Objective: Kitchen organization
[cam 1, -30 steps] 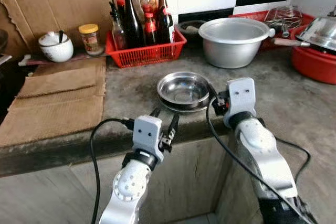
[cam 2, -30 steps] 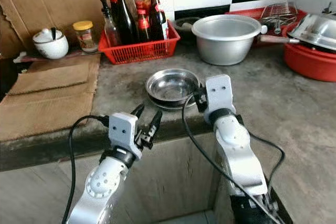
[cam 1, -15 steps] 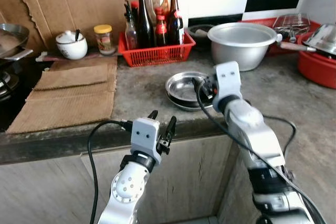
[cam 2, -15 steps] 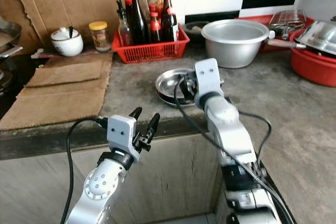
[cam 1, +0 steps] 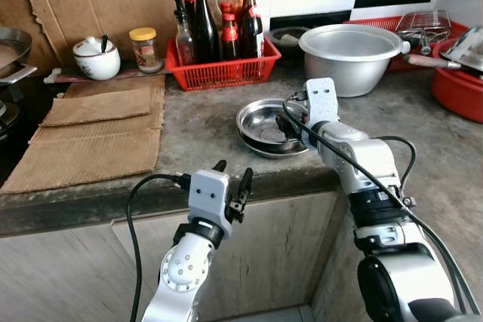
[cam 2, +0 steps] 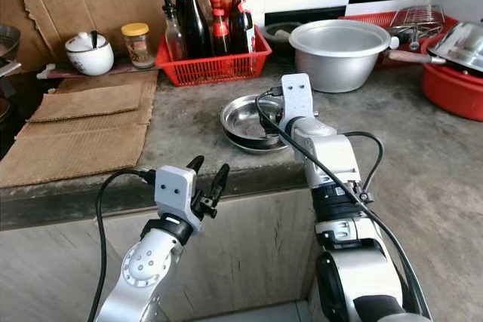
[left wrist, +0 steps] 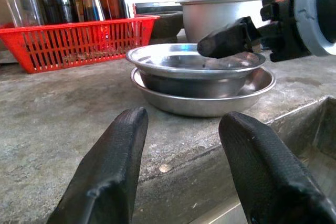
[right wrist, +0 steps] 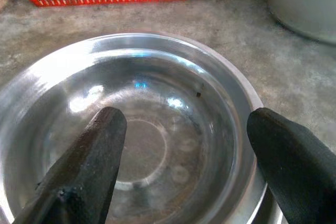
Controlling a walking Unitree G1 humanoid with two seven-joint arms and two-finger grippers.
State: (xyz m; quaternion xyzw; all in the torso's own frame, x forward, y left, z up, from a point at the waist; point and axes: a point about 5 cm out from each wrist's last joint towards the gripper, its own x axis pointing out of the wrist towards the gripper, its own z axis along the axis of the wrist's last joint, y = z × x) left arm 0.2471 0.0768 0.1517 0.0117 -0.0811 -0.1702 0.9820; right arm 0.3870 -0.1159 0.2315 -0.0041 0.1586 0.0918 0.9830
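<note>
Grey concrete counter (cam 1: 196,122) carries a steel bowl (cam 1: 266,123) nested on a steel plate (left wrist: 252,85) near its front edge. Light, rigid and slick, it looks best pinched at the rim. Right gripper (right wrist: 184,161) gapes wide, one finger inside the bowl, gripping nothing. Left gripper (left wrist: 181,166) hangs spread and empty below, bowl ahead of its jaws.

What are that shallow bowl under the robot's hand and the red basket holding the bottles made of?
The bowl looks like polished stainless steel: it mirrors light and sits on a similar steel plate. The right gripper hovers open over it. The red basket appears to be moulded plastic, with thin slotted walls and a matte colour.
</note>
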